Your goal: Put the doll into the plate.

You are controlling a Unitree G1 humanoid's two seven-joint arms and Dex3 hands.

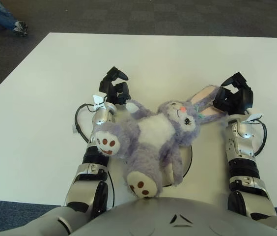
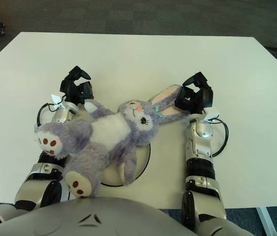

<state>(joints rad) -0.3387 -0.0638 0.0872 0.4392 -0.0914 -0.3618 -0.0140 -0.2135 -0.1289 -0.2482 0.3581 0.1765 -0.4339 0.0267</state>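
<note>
Most of the plate [image 1: 187,156] is hidden: only a curved dark-rimmed edge shows at lower centre of the frame, peeking out to the right of and below the plush rabbit [image 1: 153,135] that sprawls across it. The rabbit, purple with a white belly, lies on its back diagonally, head toward the centre right and feet toward the lower left; one foot overhangs the left forearm, and the other reaches down to the grey curve of the robot's torso [image 1: 168,219], which cuts off the bottom of the frame. How much of the toy actually sits inside the plate cannot be made out. The left hand [image 1: 115,88] shows at centre left, just above the rabbit's raised paw, its black fingers loosely curled and gripping nothing. The right hand [image 1: 234,98] shows at centre right with its fingers curled beside the tips of the pink-lined ears; whether they pinch an ear or only touch it cannot be told. A black cable [image 1: 81,123] loops beside the left wrist. Everything rests on a white table [image 1: 45,98] that fills most of the frame, with dark grey carpet [image 1: 153,14] beyond it, and in the upper left corner a person's jeans leg and shoe [image 1: 16,28] are cut off by the frame edge.
</note>
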